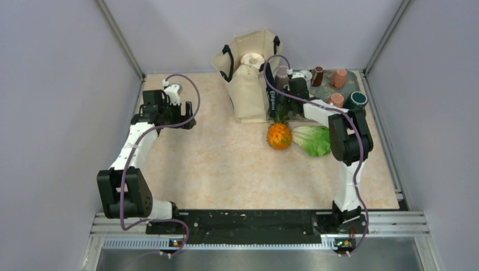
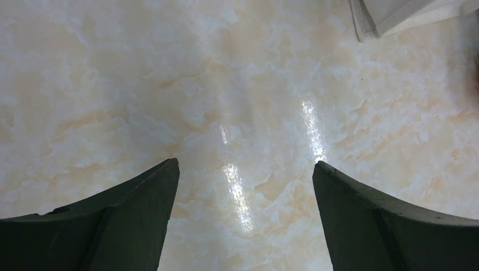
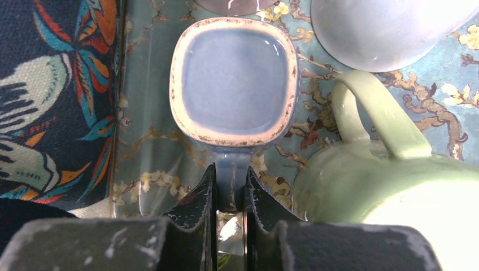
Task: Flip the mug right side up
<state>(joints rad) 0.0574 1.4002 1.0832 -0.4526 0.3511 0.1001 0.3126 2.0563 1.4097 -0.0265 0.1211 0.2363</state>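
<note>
Dark, scuffed fingers (image 3: 197,197) of the right hand (image 3: 230,179) fill the bottom of the right wrist view, clamped together on the short handle (image 3: 230,166) of the blue mug (image 3: 234,79). This mug is squarish with rounded corners and shows a flat blue face ringed by a speckled cream rim; whether that face is its mouth or its base cannot be told. It rests on a teal tray (image 3: 149,152) patterned with blossoming branches.

Close on the right, a pale green mug (image 3: 361,186) crowds the hand, its looped handle arching toward the blue mug. Beyond that, a pale lavender cup (image 3: 384,28) sits at the top right corner. On the left, dark fabric with a bright floral print (image 3: 51,84) lies against the tray's edge.

From above, the right arm reaches to the tabletop's far right corner, with an orange pineapple (image 1: 279,135) and a green leafy cabbage (image 1: 313,140) just beside its elbow and a cream canvas bag (image 1: 248,84) to their left.

Well apart at far left, the left hand (image 2: 245,164) hovers with fingers spread wide over bare marbled tabletop (image 2: 113,84), gripping nothing.
</note>
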